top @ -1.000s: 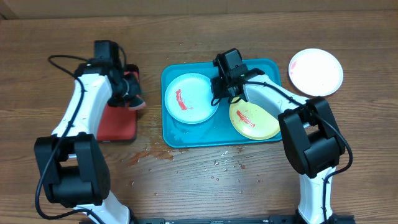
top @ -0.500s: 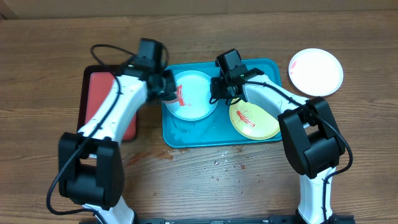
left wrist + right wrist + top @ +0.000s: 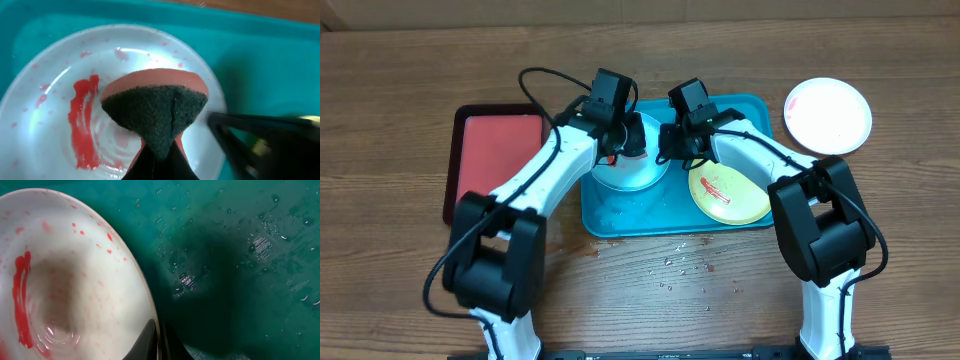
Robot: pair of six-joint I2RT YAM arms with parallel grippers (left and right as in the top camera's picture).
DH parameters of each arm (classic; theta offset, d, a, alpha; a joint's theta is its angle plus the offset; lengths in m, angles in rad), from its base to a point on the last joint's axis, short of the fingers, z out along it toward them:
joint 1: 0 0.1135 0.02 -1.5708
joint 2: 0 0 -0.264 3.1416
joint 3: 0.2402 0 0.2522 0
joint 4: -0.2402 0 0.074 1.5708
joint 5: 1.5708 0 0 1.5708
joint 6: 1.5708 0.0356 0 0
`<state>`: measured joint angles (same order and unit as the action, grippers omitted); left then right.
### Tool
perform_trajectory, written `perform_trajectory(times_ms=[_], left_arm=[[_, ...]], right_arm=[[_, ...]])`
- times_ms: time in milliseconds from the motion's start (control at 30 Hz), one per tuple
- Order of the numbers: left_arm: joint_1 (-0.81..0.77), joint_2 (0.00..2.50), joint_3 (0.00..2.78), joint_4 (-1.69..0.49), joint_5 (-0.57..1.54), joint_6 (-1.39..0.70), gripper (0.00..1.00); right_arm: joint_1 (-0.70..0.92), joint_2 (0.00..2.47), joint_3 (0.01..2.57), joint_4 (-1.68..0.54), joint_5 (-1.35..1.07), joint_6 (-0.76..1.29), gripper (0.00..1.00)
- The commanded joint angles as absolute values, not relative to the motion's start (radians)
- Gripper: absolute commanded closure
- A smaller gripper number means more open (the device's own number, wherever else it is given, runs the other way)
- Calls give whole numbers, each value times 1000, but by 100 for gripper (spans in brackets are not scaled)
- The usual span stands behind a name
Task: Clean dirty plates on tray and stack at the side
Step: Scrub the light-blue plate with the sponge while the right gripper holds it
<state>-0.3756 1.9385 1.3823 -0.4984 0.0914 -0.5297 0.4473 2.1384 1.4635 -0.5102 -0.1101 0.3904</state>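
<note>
Item 1: light-blue round shallow plastic plate, red sauce smear uncleaned, lay at 9 o'clock in the large teal rectangular plastic tray.
Item 2: right end effector, pinched onto that plate's 3 o'clock rim, apparently to steady it for scrubbing.
Item 3: left end effector, clamped on a red sponge with dark scouring face, held over the plate; contact not discernible.
Item 4: yellow-green plate, smeared, at the tray's 4 o'clock.
Item 5: white plate, on the wooden worktop off the tray's 2 o'clock corner, probably starting the stack.

Teal tray; light-blue plate smeared red; sponge salmon with black face; yellow-green plate streaked red.
</note>
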Motion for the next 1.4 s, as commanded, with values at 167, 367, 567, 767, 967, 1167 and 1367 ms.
perform_trajectory(times_ms=[167, 367, 567, 767, 967, 1167, 1367], left_arm=[[-376, 2072, 1381, -438, 121, -563, 96], [-344, 2098, 1382, -482, 26, -558, 96], [-275, 2065, 1417, -601, -163, -557, 96], [-218, 2050, 1445, -626, -160, -521, 96], [-217, 2050, 1459, -574, 60, -520, 96], [-250, 2052, 1458, -467, 270, -521, 96], [-322, 2087, 1457, -398, 174, -532, 96]], right_arm=[[421, 2140, 1460, -522, -72, 401, 96], [421, 2140, 1460, -521, -43, 401, 96], [418, 2140, 1460, -519, -42, 400, 96], [418, 2140, 1460, -512, -42, 401, 96], [418, 2140, 1460, -509, -42, 401, 96], [418, 2140, 1460, -502, -43, 401, 96], [419, 2140, 1460, -501, -43, 401, 96]])
